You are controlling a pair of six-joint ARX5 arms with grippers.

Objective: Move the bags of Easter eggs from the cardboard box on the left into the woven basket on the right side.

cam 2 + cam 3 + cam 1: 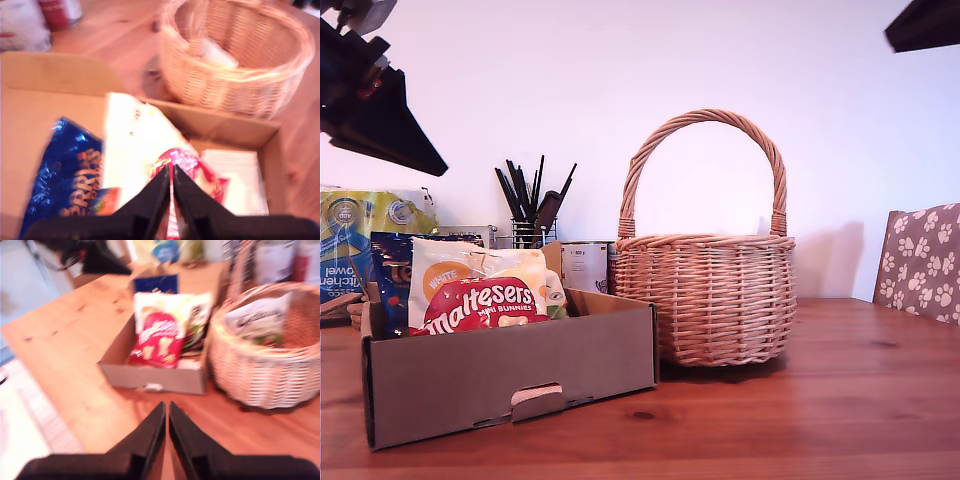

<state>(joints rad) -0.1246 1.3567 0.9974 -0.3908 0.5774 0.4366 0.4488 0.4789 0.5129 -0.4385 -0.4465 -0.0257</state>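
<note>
Hovering clenched over the box [30, 130], my first claw [171, 197] grips nothing certain; one bag [257, 320] sits in the basket [280, 380], several bags [480, 290] remain.

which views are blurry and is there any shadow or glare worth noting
Exterior view: sharp, woven basket casting a soft shadow on the wall. First wrist view: motion-blurred with a pink cast, Terry's bag glinting. Second wrist view: blurred too, cardboard box soft.
</note>
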